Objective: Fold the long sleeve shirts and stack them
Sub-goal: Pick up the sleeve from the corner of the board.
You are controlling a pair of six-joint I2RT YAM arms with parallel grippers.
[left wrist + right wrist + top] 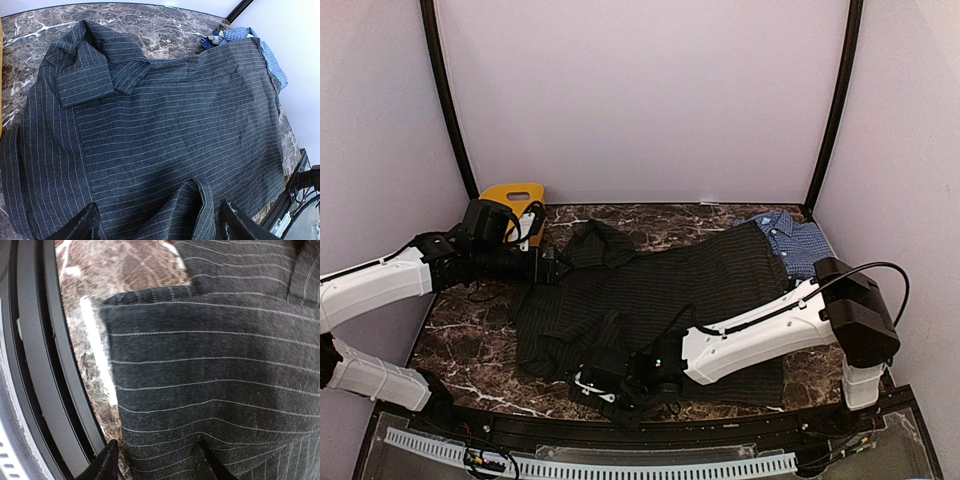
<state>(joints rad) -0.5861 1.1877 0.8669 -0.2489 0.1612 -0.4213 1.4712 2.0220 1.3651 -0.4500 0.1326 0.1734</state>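
Note:
The black pinstriped shirt (670,290) lies spread over the middle of the marble table, a folded sleeve at the back left. It fills the left wrist view (175,115) and the right wrist view (215,355). The blue checked shirt (795,240) lies at the back right, partly under the black one, and also shows in the left wrist view (240,36). My left gripper (555,265) hovers at the shirt's left edge with jaws wide apart over a raised fold (160,227). My right gripper (600,385) is at the shirt's front left corner, open with the cloth between its fingers (156,465).
A yellow plastic basket (510,195) stands at the back left behind the left arm. The table's front rail (40,365) runs close beside my right gripper. Bare marble (470,310) shows left of the shirt. Side walls enclose the table.

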